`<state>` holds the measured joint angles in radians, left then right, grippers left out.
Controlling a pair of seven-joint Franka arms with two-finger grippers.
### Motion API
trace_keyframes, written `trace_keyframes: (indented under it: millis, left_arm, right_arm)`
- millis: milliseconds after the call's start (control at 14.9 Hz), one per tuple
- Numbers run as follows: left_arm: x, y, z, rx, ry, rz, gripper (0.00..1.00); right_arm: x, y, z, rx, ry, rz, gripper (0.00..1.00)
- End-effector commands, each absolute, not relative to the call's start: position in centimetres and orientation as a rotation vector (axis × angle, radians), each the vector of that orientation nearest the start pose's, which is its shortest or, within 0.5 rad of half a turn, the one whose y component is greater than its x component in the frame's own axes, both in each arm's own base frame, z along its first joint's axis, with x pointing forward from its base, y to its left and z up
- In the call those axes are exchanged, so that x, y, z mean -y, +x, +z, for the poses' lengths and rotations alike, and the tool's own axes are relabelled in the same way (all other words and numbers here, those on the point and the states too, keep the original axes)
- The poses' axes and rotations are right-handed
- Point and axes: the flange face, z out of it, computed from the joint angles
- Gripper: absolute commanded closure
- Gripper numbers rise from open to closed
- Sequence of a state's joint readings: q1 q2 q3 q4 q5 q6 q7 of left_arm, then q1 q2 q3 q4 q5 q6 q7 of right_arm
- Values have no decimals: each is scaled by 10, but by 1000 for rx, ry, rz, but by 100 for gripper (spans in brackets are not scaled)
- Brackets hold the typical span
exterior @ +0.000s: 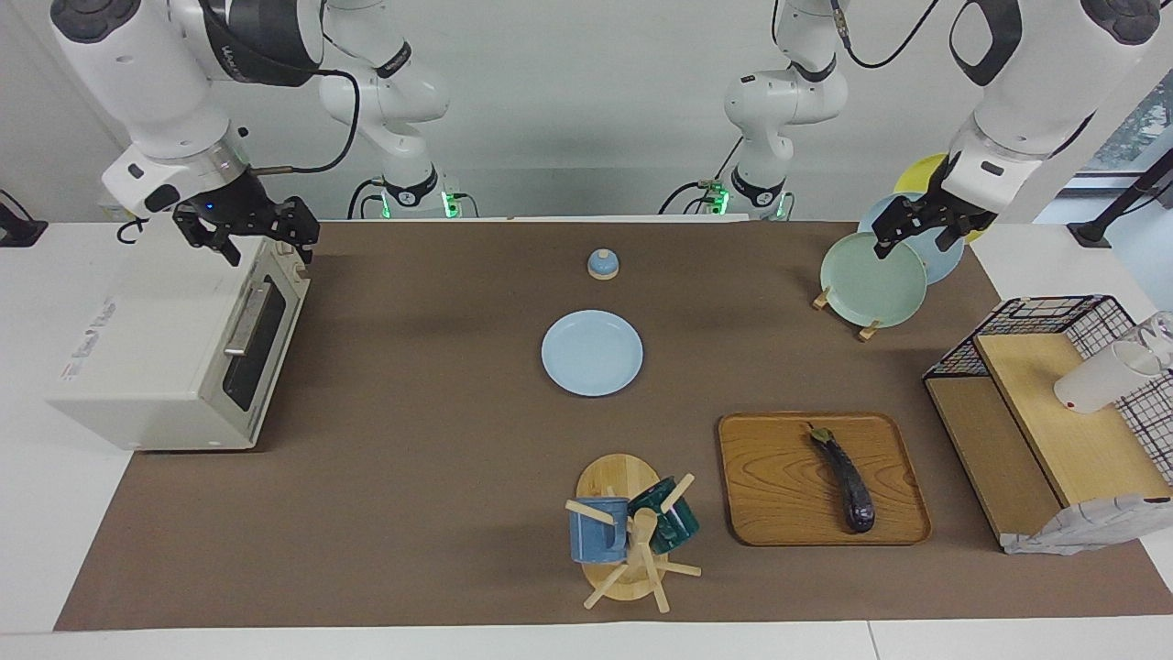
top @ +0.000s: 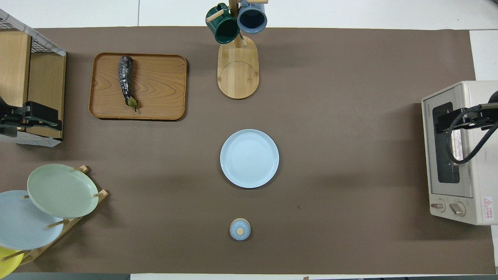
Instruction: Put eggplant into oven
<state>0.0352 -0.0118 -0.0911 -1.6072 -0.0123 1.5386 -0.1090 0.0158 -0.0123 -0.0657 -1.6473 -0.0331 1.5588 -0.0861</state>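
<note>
In the facing view the eggplant (exterior: 845,481) lies on the wooden tray (exterior: 779,477) at about five o'clock on the tabletop (exterior: 412,440), stem toward the robots. The oven (exterior: 174,353), door shut, sits at nine o'clock. The right pincer (exterior: 246,229) hangs open over the oven's top edge; the left pincer (exterior: 921,229) hangs open over the plate rack (exterior: 871,280). The door probably has to come down first, so the right pincer should take the bar handle (exterior: 246,319) squarely at its middle. In the overhead view the eggplant (top: 125,79) lies at ten o'clock; the left pincer (top: 27,120) should straddle its thick middle, crosswise to its length.
</note>
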Motion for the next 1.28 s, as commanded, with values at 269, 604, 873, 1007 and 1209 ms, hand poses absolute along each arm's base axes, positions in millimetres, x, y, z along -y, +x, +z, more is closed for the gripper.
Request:
trace_keyframes:
  millis: [269,604,873,1007,1209]
  left_arm:
    - [33,573,604,90,-3185,22,0]
    - [37,675,529,72,-3212,133,0]
    - [43,726,418,41,-3216,104,0]
    - [51,749,367,21,-3208,10,0]
    - [52,751,343,22,-3208,-28,0]
  right_arm:
    - [40,534,585,180,-3140,140,86]
    - [79,511,544,138,-3148,78,100]
    - [84,510,528,1,-3205,94,100]
    - [87,509,514,-83,-3245,96,100]
    - [91,513,491,-190,-3293,100,100]
